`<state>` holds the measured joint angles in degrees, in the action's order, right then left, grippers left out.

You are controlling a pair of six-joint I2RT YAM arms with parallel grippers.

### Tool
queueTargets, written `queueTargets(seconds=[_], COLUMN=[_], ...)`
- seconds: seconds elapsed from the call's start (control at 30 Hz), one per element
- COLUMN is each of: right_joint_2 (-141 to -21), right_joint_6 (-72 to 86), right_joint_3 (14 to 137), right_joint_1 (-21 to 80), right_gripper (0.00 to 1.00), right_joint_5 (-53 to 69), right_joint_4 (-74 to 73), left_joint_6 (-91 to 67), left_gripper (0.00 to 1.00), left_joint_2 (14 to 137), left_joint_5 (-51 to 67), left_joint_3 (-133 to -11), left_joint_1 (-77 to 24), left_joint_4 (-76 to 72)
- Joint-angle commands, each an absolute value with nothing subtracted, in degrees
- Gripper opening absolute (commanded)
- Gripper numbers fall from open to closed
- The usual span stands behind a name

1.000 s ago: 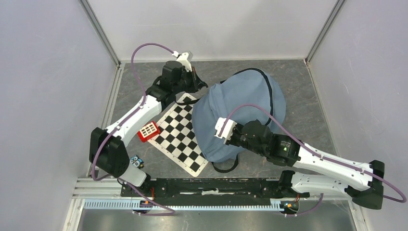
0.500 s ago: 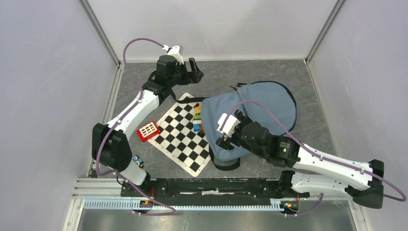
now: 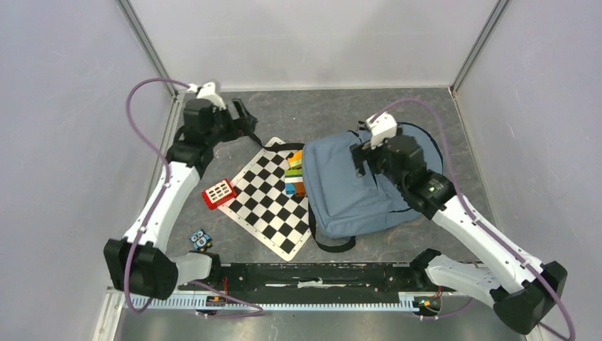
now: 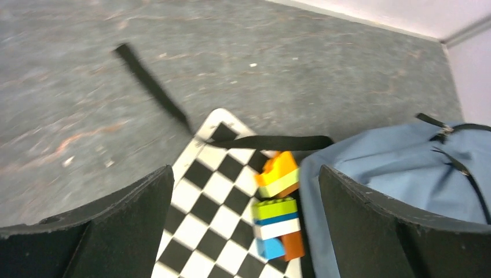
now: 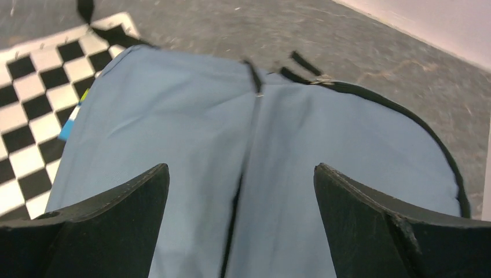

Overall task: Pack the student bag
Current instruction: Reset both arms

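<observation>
**Flat bag, no mouth showing: packing may stall or scatter**

The student bag (image 3: 362, 188) lies flat in the centre right of the overhead view. Its left edge overlaps the chessboard mat (image 3: 266, 195) and touches a stack of toy bricks (image 3: 294, 174).

The left gripper (image 4: 244, 176) hangs at upper left and the right gripper (image 5: 240, 174) above the bag. Both are spread wide and hold nothing.

No opening is visible, only closed-looking fabric and a zip line, so anything brought over would likely have nowhere to go. A pinch on the soft cloth could drag the whole bag and topple the bricks. The black strap (image 4: 153, 87) trailing across the mat could snag a finger. The red tray (image 3: 219, 193) sits well apart at left.
</observation>
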<state>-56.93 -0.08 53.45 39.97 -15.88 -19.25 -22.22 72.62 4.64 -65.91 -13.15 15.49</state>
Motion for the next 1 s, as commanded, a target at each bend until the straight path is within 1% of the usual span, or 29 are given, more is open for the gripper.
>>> queueTargets(seconds=[0.0,0.13,0.2,0.27,0.47,0.53,0.7,0.97], right_joint_2=[-54.8,-52.2,-49.8,-45.7,-31.9,-28.8,-27.7,-27.6], right_joint_6=[5.9,9.1,9.4,9.4,7.5,6.4,3.2,0.7], right_joint_3=[58.2,56.5,54.0,49.4,33.7,31.1,30.0,30.2], right_joint_1=[26.6,9.5,4.3,1.5,0.9,0.9,0.9,0.9], right_gripper=[0.98,0.98,0.98,0.98,0.98,0.98,0.98,0.98], right_joint_5=[-7.5,-0.2,-0.2,-1.3,-11.7,-13.3,-13.6,-14.2], right_joint_4=[-17.9,-17.9,-16.8,-13.1,0.9,4.0,5.9,5.7], left_joint_6=[-23.0,-20.7,-20.1,-19.1,-14.3,-14.1,-13.7,-13.1], left_gripper=[1.0,1.0,1.0,1.0,1.0,1.0,1.0,1.0], left_joint_2=[64.7,56.3,51.6,46.6,35.1,32.6,32.1,31.0], left_joint_5=[3.3,-1.4,-3.9,-6.4,-11.1,-10.3,-12.7,-13.0], left_joint_3=[-62.9,-60.6,-59.8,-58.4,-52.8,-51.1,-50.6,-49.0], left_joint_1=[-8.0,-7.2,-7.2,-7.2,-7.4,-7.4,-7.4,-7.4], left_joint_4=[24.2,28.8,30.3,31.2,30.3,29.0,29.4,29.0])
